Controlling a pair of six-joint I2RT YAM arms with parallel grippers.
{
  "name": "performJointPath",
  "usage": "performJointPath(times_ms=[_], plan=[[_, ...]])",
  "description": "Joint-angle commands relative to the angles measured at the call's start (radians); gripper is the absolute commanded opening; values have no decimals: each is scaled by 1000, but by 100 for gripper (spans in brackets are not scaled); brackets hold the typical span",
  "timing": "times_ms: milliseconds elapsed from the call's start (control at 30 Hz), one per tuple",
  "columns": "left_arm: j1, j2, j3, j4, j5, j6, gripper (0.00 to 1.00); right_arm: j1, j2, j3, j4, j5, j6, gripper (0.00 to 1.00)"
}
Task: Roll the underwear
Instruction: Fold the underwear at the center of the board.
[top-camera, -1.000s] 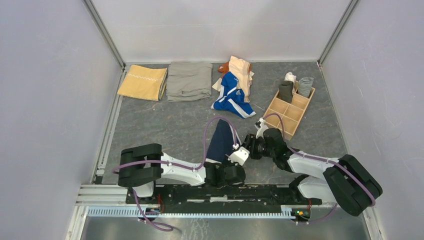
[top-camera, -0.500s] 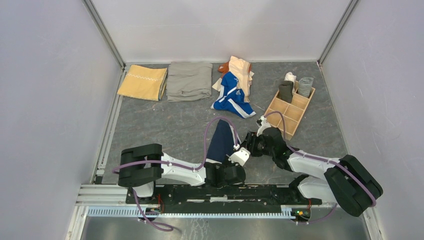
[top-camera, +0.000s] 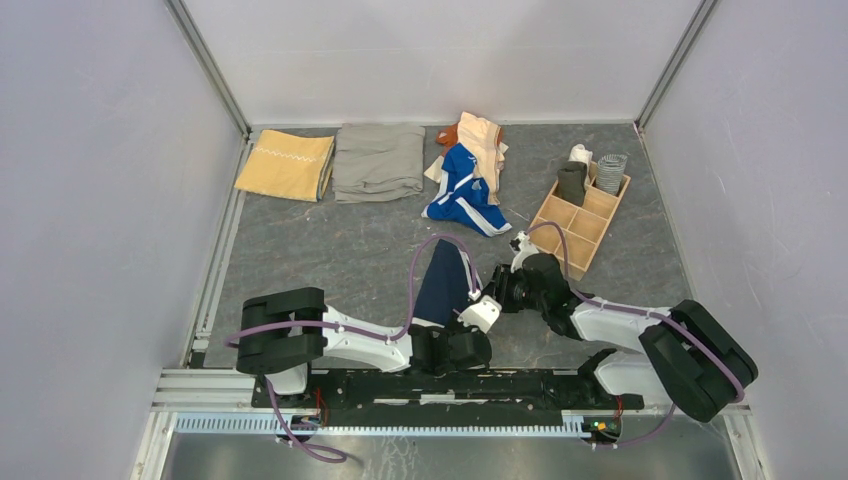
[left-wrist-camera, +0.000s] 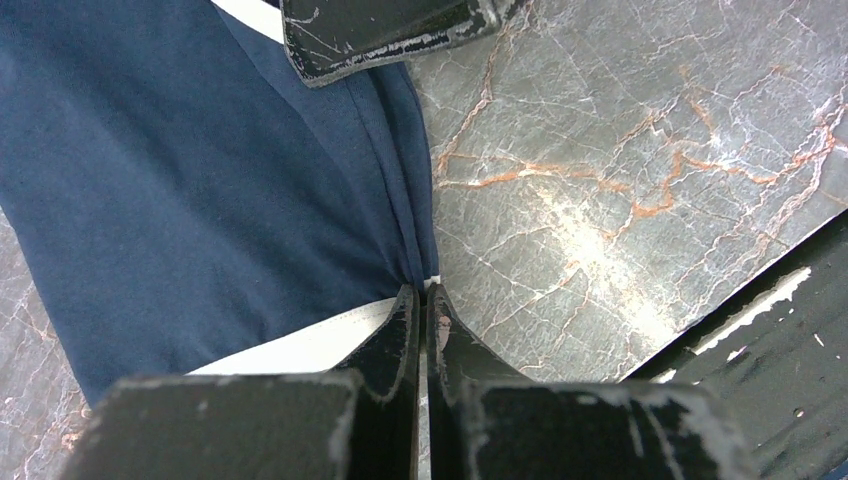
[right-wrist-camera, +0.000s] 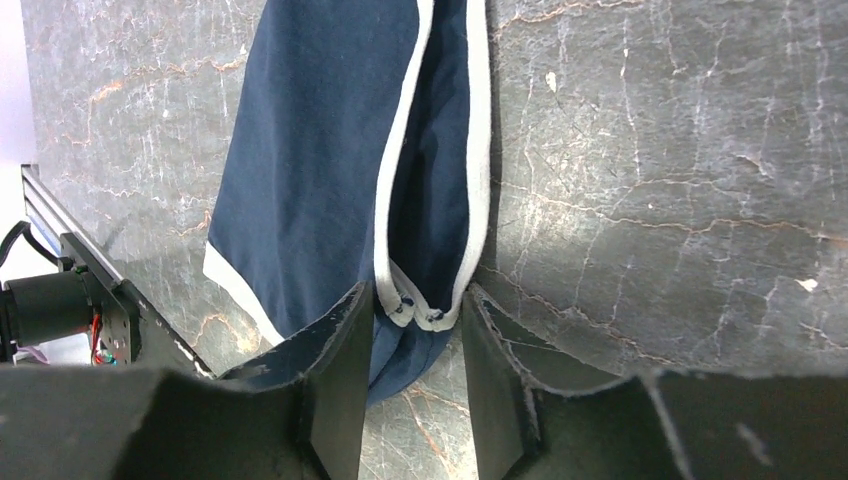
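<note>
Underwear (top-camera: 441, 283): left end effector (left-wrist-camera: 421, 297) pinches corner, right end effector (right-wrist-camera: 417, 296) straddles edge.

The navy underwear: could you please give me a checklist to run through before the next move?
1. Left gripper pinches the navy underwear at its white-trimmed corner: ok.
2. Right gripper straddles the trimmed edge, jaws apart, cloth not pinched: not ok.
3. Underwear lies folded lengthwise on the table: ok.
4. Pile of other underwear lies apart from it: ok.
5. Purple cable arches above the cloth; snag risk: cannot tell.
</note>
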Motion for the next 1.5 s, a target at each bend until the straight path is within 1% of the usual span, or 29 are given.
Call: performJointPath(times_ms=[0,133,300,400,500,567,700,867,933,1033,1167,1233,1267,1367,1467], plan=[[-13,42,-14,-47,88,9,2,2,33,6,-29,5,-24,42],[-13,43,-19,-49,88,6,2,2,31,3,-32,10,-29,35],[-12,51,-23,-47,96,5,2,3,29,-2,-22,7,-30,22],[-12,52,-24,-44,97,3,2,3,28,-2,-16,4,-32,16],[-12,45,-28,-43,100,2,2,3,20,-8,-17,1,-35,5],[-14,36,-28,-39,110,2,2,2,2,-13,-23,8,-36,0],[-21,7,-18,-29,141,5,2,2,-70,-2,-103,60,-60,0],[-24,-30,29,-16,218,7,2,2,-177,76,-330,132,-144,0],[-24,-30,68,-16,262,18,2,2,-214,116,-472,164,-168,0],[-22,-19,101,-19,295,25,2,2,-286,144,-563,194,-194,0],[-23,-42,99,11,313,15,2,2,-349,194,-692,266,-220,0],[-24,-62,90,15,311,6,2,3,-358,225,-734,279,-241,0],[-23,-72,83,43,311,0,2,2,-358,235,-746,277,-252,0],[-24,-101,52,86,314,-17,2,3,-347,259,-756,243,-282,0],[-24,-126,11,117,315,-40,2,4,-328,286,-771,241,-275,0]])
